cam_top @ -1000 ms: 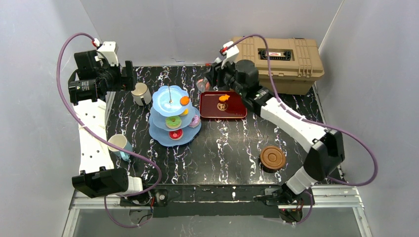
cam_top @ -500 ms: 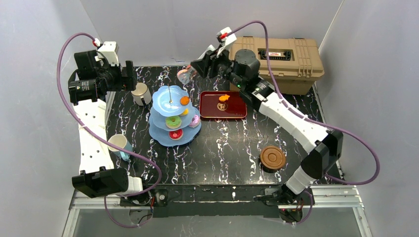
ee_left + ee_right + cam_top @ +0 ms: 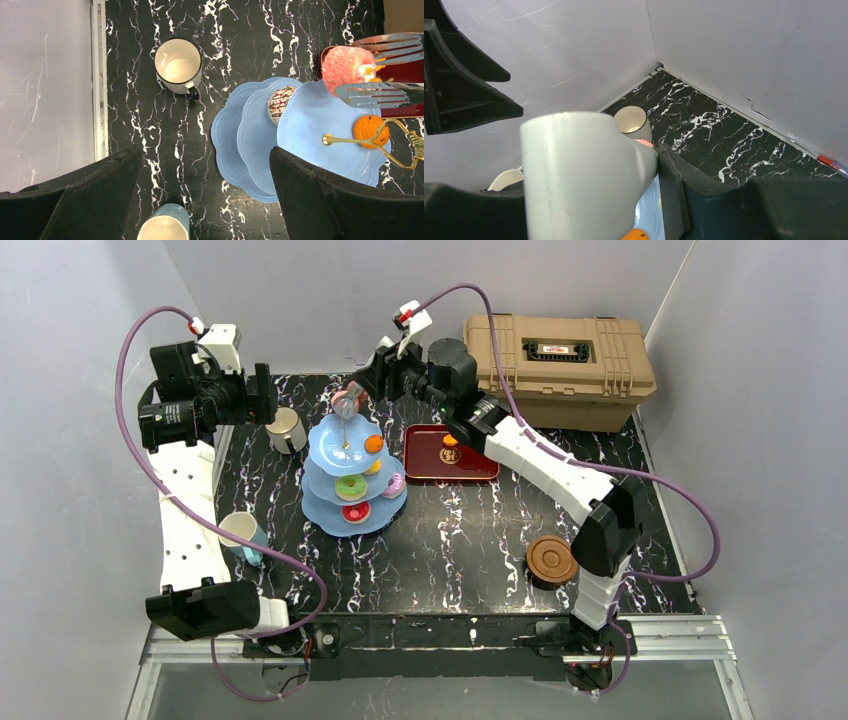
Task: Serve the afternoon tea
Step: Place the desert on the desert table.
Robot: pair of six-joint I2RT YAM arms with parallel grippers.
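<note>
- Stack of brown round saucers (image 3: pixel 552 560) lower right, white-and-teal handled cup (image 3: pixel 241 532) lower left: cups not on saucers yet.
- Light blue three-tier scalloped stand (image 3: pixel 325 445) centre-left, toy donuts (image 3: pixel 350 486) on every tier.
- Dark red rectangular tray (image 3: pixel 480 465) carries leftover sweets (image 3: pixel 452 440); loading looks unfinished.
- Right gripper (image 3: pixel 372 383) clamps metal tongs (image 3: pixel 380 93), which pinch a fuzzy pink cake (image 3: pixel 347 63) over the top tier; left gripper (image 3: pixel 262 392) spread wide, empty, upper left.
- Left wrist view shows the pinch clearly; top view barely.

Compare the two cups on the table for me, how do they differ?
The beige cup has a dark rim; the teal cup is pale blue outside. The beige cup stands back left of the stand; the teal cup stands front left of it. Both are upright and empty.
</note>
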